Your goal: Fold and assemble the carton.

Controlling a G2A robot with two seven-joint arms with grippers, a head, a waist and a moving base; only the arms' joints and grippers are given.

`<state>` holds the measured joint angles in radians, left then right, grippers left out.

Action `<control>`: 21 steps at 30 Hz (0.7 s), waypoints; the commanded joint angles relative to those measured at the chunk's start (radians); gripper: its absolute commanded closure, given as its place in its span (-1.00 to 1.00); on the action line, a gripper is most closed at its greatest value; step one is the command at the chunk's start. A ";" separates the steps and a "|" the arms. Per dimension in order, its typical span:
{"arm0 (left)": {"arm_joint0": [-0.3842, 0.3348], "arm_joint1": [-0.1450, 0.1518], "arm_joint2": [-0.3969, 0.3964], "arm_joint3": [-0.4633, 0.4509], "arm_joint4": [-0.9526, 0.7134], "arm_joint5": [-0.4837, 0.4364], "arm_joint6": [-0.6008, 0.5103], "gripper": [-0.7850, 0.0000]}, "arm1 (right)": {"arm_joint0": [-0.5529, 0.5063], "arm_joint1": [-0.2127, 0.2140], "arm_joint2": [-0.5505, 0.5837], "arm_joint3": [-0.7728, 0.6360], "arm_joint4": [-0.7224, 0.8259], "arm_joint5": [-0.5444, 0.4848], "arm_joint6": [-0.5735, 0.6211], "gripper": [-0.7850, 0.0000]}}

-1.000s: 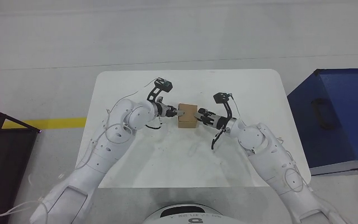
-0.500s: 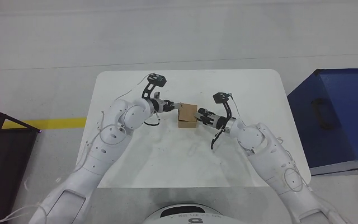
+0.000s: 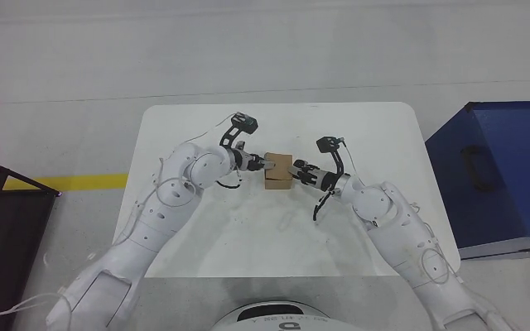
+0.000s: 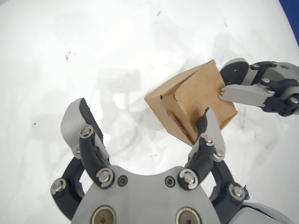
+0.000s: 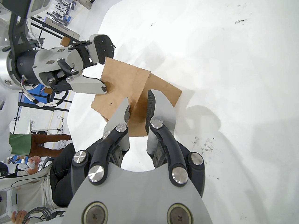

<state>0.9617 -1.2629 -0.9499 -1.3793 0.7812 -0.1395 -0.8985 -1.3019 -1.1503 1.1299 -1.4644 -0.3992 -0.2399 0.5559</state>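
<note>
A small brown carton sits at the table's middle, its end flaps partly folded in. My left gripper is open at the carton's left side. In the left wrist view one fingertip presses on a folded flap of the carton, and the other finger hangs free over the table. My right gripper is on the opposite side, shut on a creased edge of the carton, with both pads pinching the cardboard.
The white table is bare around the carton apart from small scuff marks. A blue bin stands off the table's right side. A dark frame stands on the floor to the left.
My left wrist swung back and away from the carton half a second ago, then returned so that its finger is against the flap again. The right gripper kept its hold without moving.
</note>
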 commanded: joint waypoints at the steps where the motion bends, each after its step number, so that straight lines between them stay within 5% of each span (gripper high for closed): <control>1: 0.007 0.004 -0.022 -0.003 -0.020 -0.012 0.013 -1.00 | -0.001 0.000 0.000 -0.001 0.000 0.000 0.000 0.60; 4: 0.023 0.010 -0.064 -0.011 -0.044 0.009 0.045 -1.00 | -0.002 0.000 0.002 -0.003 -0.001 -0.001 0.000 0.60; 7: 0.026 0.010 -0.084 -0.002 -0.013 0.148 0.071 -1.00 | -0.005 0.001 0.004 -0.004 -0.001 -0.003 -0.001 0.60; 13: -0.020 -0.016 -0.012 0.032 0.034 0.320 0.075 -1.00 | -0.008 0.002 0.007 -0.008 -0.001 -0.003 0.000 0.59; 21: -0.076 -0.042 0.082 0.068 0.040 0.205 0.022 -1.00 | -0.012 0.003 0.010 -0.012 -0.003 -0.006 0.001 0.59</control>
<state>0.8869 -1.3043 -0.8719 -1.3122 0.8242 0.0921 -0.8727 -1.3132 -1.1475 1.1400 -1.4755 -0.4021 -0.2466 0.5576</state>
